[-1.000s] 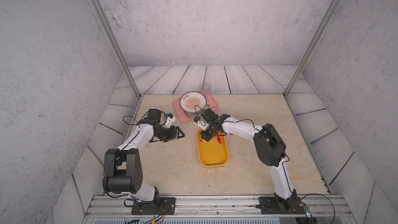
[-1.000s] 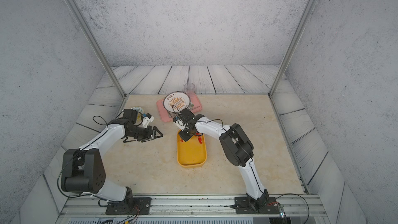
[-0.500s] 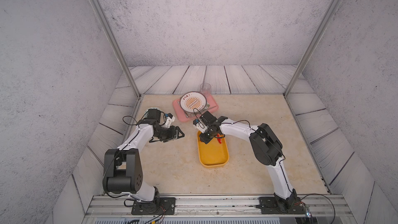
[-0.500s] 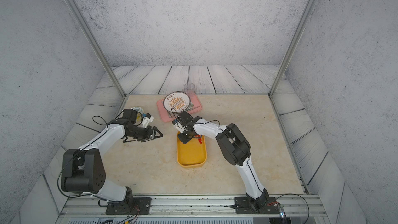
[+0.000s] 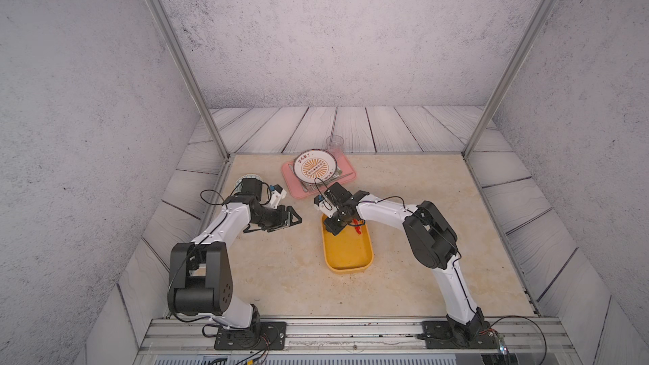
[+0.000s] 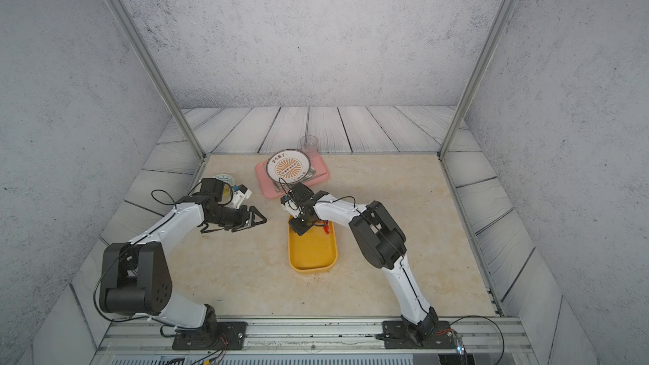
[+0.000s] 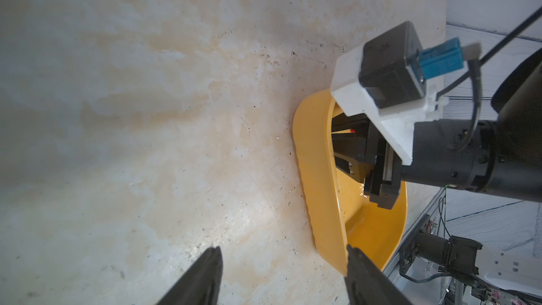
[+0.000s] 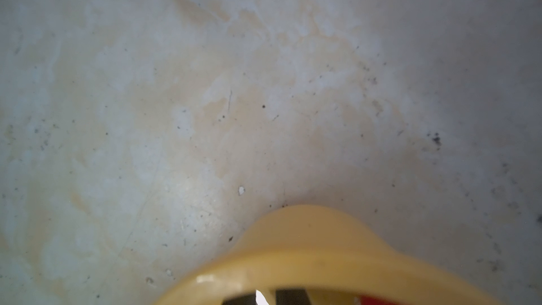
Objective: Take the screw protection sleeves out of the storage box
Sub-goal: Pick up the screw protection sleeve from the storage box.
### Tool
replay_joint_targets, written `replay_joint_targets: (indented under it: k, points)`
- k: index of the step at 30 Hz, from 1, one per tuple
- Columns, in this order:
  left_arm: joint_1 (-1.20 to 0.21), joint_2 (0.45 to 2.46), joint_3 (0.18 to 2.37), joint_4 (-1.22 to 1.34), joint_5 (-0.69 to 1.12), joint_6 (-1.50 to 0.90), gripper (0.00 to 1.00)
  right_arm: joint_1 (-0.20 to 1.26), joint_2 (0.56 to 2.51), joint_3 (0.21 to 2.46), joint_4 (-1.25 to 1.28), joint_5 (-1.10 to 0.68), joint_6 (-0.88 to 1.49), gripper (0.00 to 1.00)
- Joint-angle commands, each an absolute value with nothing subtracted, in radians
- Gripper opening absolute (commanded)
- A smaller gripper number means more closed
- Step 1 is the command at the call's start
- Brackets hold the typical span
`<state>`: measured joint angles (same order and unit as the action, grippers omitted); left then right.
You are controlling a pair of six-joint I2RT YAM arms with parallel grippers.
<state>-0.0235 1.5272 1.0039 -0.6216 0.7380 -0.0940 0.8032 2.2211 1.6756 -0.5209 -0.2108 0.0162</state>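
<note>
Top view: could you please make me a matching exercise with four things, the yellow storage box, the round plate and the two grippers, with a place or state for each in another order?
Things
1. storage box
2. round plate
3. left gripper
4. right gripper

Places or states
A. lies on the pink tray
B. dips into the far end of the storage box
C. jaws open, over bare table
D. stands on the table with red sleeves inside

Pairs: 1-D, 2-A, 3-C, 4-B
</note>
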Motion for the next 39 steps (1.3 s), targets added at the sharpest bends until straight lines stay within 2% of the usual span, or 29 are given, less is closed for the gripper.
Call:
replay_joint_targets:
  k: [1,8,27,39]
  points:
    - [-0.021,1.511,0.975,-0.615,0.767,-0.087,0.71,0.809,2.276,1.691,-0.553,-0.209,0.028,0.11]
    - [-0.046,1.529,0.965,-0.629,0.772,-0.079,0.71,0.806,2.253,1.704,-0.580,-0.213,0.035,0.04]
    - [-0.079,1.524,0.975,-0.604,0.759,-0.095,0.71,0.774,2.021,1.583,-0.672,-0.233,-0.054,0.03]
    - [-0.278,1.621,1.034,-0.608,0.623,-0.105,0.69,0.645,1.772,1.438,-0.750,-0.240,-0.161,0.04]
